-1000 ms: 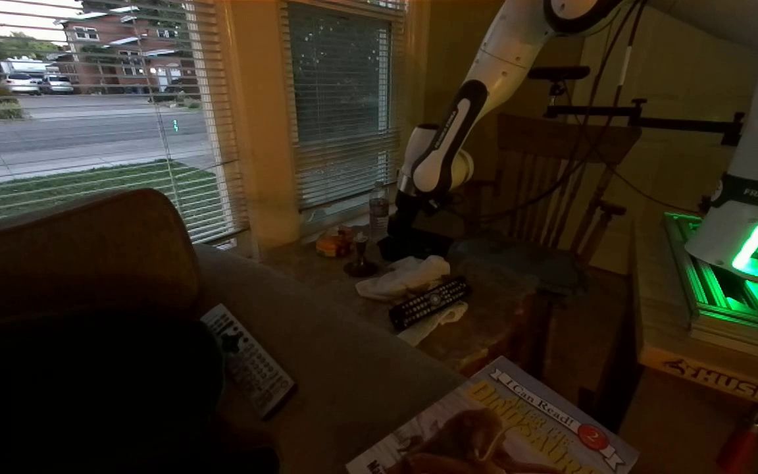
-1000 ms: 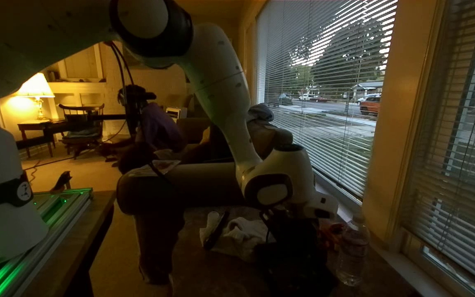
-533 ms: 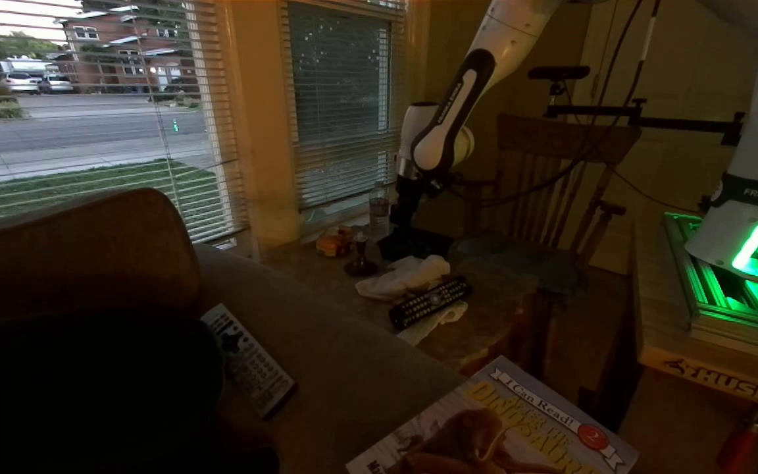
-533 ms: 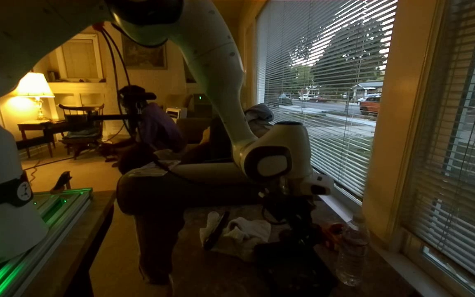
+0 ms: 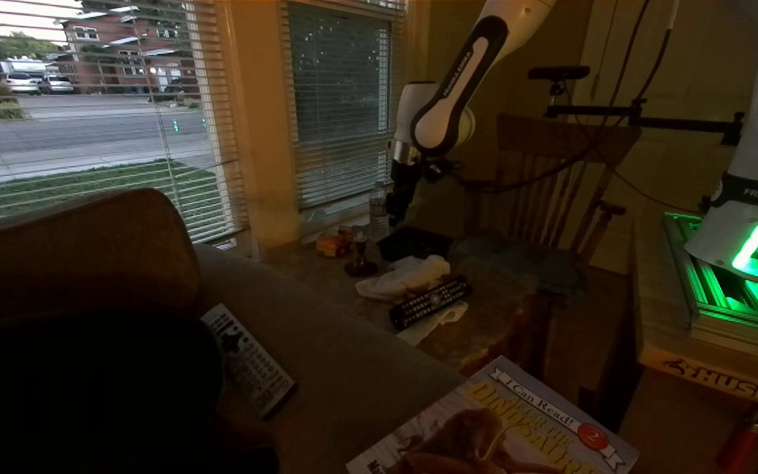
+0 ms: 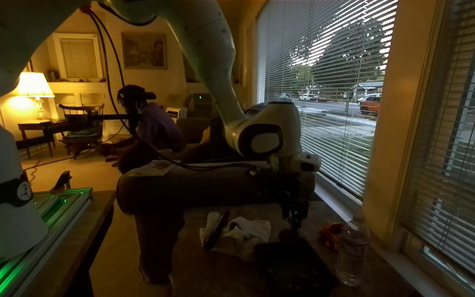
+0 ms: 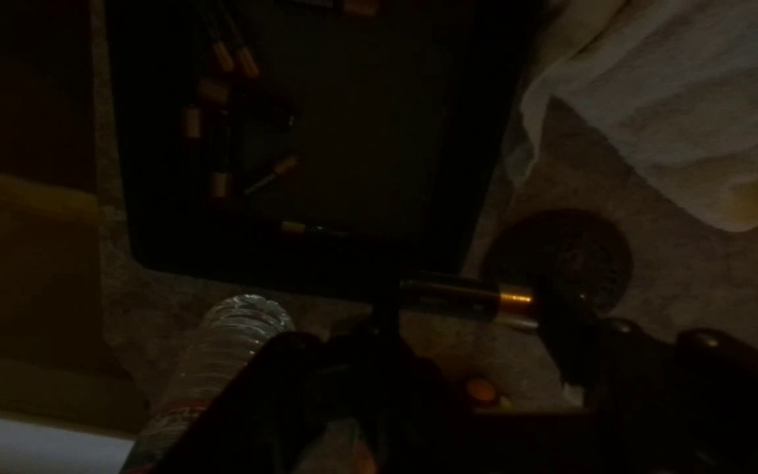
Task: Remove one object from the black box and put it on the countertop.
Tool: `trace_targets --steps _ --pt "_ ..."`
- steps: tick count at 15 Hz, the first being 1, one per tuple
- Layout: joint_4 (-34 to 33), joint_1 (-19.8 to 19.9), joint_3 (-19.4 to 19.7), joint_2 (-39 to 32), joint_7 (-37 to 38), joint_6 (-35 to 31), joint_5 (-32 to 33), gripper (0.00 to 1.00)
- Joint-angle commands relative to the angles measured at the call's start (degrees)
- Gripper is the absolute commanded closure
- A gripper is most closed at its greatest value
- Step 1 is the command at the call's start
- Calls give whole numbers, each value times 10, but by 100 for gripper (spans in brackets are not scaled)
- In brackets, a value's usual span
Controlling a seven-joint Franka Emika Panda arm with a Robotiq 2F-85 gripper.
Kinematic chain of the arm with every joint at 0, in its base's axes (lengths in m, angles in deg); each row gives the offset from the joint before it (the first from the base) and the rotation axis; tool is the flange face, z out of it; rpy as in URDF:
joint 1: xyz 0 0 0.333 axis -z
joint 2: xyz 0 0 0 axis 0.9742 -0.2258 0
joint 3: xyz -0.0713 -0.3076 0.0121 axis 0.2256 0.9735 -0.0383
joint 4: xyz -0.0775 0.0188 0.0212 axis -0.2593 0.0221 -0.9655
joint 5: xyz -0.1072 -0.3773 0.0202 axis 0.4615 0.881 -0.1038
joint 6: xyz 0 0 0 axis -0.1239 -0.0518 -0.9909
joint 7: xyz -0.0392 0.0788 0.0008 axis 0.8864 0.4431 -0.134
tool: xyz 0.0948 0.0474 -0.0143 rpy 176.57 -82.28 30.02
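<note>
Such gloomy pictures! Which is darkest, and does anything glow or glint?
Wrist view: darkest, black box deep in shadow, battery glinting at its coppery end; in an exterior view, a table lamp glows; in both exterior views, green light shines.

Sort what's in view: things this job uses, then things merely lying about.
For the job:
black-and-copper cylindrical battery, held by the black two-fingered end effector
low black open-topped box
broad tan-brown countertop

Lying about:
crumpled white cloth
black oblong plastic remote
clear plastic bottle
grey oblong plastic remote
paper dinosaur book
small orange-red object
</note>
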Motion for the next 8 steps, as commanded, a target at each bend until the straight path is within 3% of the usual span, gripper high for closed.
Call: trace_targets --steps 1,8 --pt "34 -3 -14 37 5 5 21 70" --pt "16 -6 -40 43 -21 -6 37 70"
